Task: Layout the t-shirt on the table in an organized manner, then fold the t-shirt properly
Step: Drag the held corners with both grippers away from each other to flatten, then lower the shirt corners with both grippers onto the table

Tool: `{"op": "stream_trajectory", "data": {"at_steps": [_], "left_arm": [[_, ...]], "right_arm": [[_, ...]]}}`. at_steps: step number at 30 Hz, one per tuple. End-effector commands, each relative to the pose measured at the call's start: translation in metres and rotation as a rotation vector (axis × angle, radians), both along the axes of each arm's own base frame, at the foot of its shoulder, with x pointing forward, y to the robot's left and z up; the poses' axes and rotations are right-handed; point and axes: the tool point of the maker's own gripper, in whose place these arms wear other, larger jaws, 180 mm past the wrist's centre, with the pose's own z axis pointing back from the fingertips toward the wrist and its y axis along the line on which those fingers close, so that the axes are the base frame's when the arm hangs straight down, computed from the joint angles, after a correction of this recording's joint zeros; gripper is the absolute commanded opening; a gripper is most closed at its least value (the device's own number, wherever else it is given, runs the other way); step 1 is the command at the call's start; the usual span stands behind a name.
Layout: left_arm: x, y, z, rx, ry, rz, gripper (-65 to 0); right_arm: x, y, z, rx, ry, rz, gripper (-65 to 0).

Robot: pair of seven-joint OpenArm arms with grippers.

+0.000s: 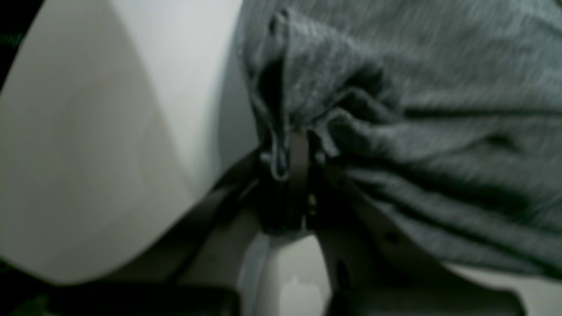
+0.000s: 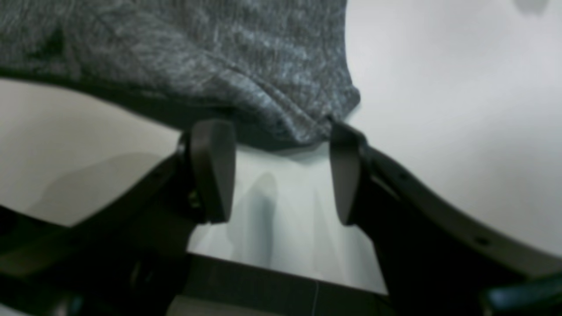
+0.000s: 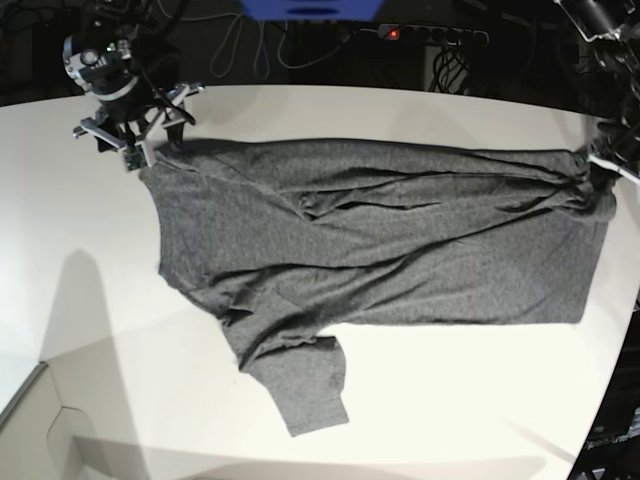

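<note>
The dark-grey t-shirt [image 3: 380, 240] lies spread across the white table [image 3: 100, 300], with one long sleeve folded toward the front. At the far right of the base view my left gripper [image 3: 600, 165] holds a bunched corner of the shirt. In the left wrist view the left gripper [image 1: 294, 153] is shut on a fold of the t-shirt [image 1: 439, 109] above the table [image 1: 88, 131]. At the shirt's far left corner my right gripper [image 3: 150, 140] stands open. Seen from the right wrist, the right gripper [image 2: 281, 145] has its fingers wide apart, and the hem of the t-shirt [image 2: 197, 52] lies just beyond their tips.
A power strip [image 3: 430, 33] with a red light and cables lie behind the table's back edge. The table's curved edge [image 3: 620, 380] runs down the right side. A pale box flap [image 3: 30, 420] shows at the front left corner.
</note>
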Motion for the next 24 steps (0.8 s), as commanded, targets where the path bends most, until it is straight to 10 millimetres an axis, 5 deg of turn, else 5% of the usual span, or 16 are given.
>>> {"op": "stream_trajectory", "data": {"at_steps": [1,18,24], "left_arm": [[0.011,0.009,0.018,0.028,-0.057,0.001,-65.0],[0.002,0.009,0.013,0.028,-0.036,0.003,-65.0],[0.002,0.01,0.013,0.028,-0.037,0.004,-65.0]], "right_arm": [[0.006,0.001,0.009,0.009,-0.044,-0.003,-29.7],[0.032,0.032,0.013,0.059,-0.089,0.072,-30.2],[0.03,0.025,-0.01,0.06,-0.029,0.08,-35.8]]}}
